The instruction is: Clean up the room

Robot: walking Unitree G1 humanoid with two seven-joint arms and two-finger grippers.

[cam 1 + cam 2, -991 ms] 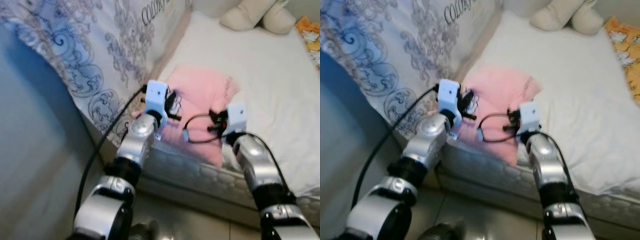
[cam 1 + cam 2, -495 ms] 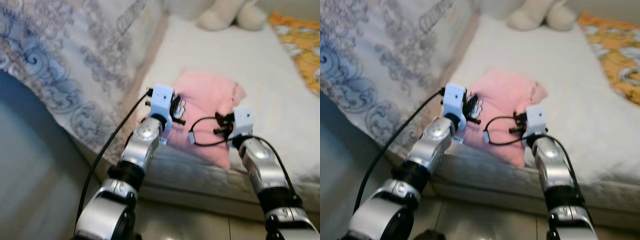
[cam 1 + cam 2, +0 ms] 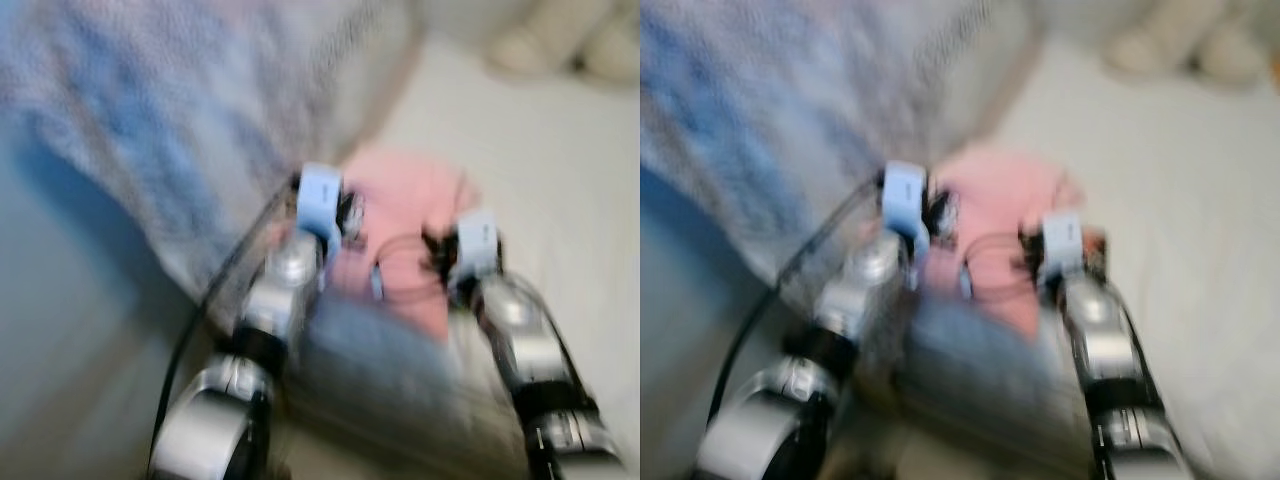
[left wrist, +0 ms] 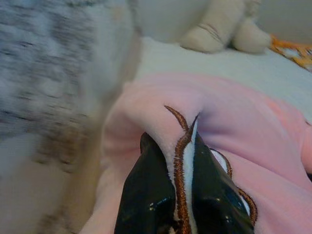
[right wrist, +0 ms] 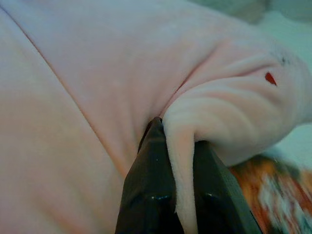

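Note:
A pink pillow is held over the white bed [image 3: 540,150] near its front edge; the eye views are blurred. My left gripper [image 4: 184,161] is shut on a fold of the pink pillow [image 4: 234,126] with part of a brown-and-white embroidered design between its fingers. My right gripper [image 5: 179,161] is shut on another fold of the pink pillow [image 5: 97,83]. In the left eye view the left gripper [image 3: 345,215] sits at the pillow's left side and the right gripper [image 3: 440,250] at its right front.
A blue-and-grey patterned blanket [image 3: 200,110] hangs over the bed's left side. A beige plush toy [image 3: 560,45] lies at the back of the bed. An orange patterned cloth [image 4: 292,48] lies at the far right. Floor lies below the bed's front edge.
The whole picture has blurred and shifted, so the camera is moving. Both grippers stay at the pink pillow, much as before.

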